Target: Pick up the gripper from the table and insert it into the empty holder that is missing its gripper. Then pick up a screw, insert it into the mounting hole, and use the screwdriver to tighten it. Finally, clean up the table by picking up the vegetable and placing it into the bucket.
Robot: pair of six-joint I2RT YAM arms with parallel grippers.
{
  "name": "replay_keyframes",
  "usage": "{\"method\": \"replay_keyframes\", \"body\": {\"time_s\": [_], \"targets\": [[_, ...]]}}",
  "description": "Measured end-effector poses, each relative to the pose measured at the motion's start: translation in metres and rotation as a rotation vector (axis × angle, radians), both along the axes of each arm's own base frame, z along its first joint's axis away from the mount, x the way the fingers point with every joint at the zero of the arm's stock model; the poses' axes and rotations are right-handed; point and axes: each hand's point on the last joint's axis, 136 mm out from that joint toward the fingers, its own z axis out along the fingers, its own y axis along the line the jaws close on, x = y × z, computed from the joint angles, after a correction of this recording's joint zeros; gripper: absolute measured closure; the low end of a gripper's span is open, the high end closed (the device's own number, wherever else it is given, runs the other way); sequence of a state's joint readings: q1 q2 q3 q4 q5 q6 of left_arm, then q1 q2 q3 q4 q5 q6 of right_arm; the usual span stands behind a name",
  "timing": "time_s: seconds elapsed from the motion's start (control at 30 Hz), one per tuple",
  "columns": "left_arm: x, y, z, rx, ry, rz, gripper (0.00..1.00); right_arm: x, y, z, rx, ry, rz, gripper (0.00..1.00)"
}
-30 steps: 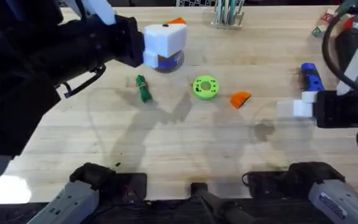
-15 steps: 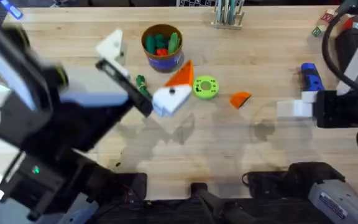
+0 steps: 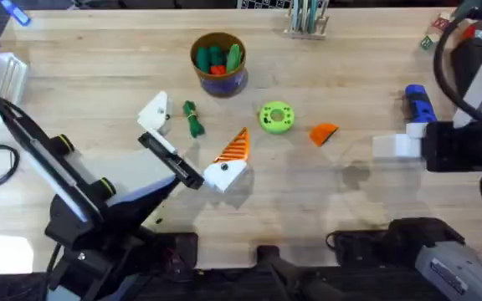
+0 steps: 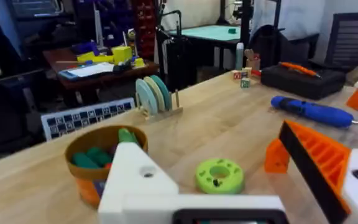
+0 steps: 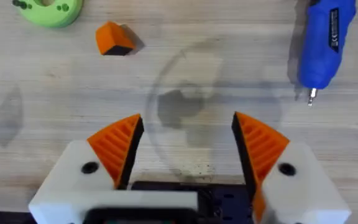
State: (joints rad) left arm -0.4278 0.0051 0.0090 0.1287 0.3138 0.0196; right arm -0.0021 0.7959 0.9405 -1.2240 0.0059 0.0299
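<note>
Loose orange gripper: 1, on wood table, beside lime disc.
Left gripper: fingers apart, empty; plain white holder near vegetable.
Right gripper: apart, empty.
Screwdriver: 1.
Bucket: 1, toy veg inside.
Bkgd: desks, chairs.

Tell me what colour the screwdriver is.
Blue, with a thin metal tip; the screwdriver shows best in the right wrist view.
</note>
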Motion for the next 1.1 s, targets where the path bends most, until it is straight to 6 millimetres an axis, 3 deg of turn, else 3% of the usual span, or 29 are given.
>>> {"method": "replay_keyframes", "body": {"time_s": [0.1, 0.27, 1.1], "targets": [[0.001, -0.001, -0.009, 0.017, 0.035, -0.002, 0.014, 0.000, 0.000, 0.000, 0.000, 0.000, 0.000, 0.121], [0.001, -0.001, -0.045, 0.078, 0.172, -0.005, 0.015, 0.000, 0.000, 0.000, 0.000, 0.000, 0.000, 0.120], [0.001, -0.001, -0.045, 0.079, 0.174, -0.004, 0.015, 0.000, 0.000, 0.000, 0.000, 0.000, 0.000, 0.120]]}}
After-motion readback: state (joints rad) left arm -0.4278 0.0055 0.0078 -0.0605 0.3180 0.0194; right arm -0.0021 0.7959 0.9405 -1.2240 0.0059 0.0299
